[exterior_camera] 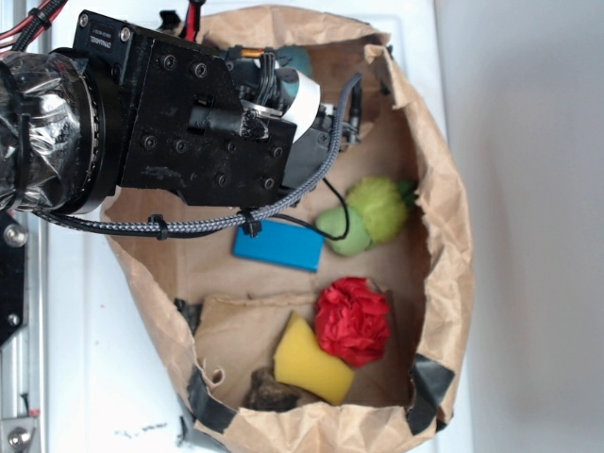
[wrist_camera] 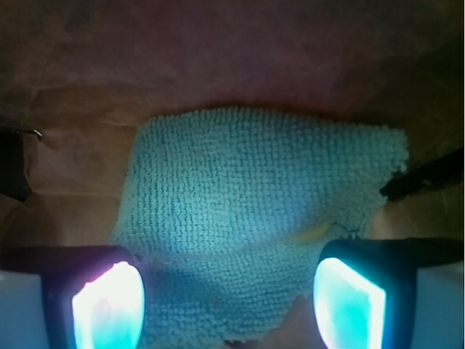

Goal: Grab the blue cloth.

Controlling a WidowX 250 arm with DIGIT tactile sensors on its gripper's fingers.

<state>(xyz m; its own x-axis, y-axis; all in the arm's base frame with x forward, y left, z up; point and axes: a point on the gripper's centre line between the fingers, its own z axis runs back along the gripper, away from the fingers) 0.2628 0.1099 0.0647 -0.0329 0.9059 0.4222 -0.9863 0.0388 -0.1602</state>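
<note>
From the wrist, the hand (wrist_camera: 229,302) spreads wide over the blue cloth (wrist_camera: 254,218), nearly hidden outside

text: small white lettering, possibly "DYNAMIXEL" | on: black servo housing (exterior_camera: 104,36) | otherwise: none legible

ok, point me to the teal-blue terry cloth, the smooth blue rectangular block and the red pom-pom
teal-blue terry cloth (wrist_camera: 254,196): wrist view, middle of the pile.
smooth blue rectangular block (exterior_camera: 279,246): exterior view, top face.
red pom-pom (exterior_camera: 352,321): exterior view, centre.
</note>
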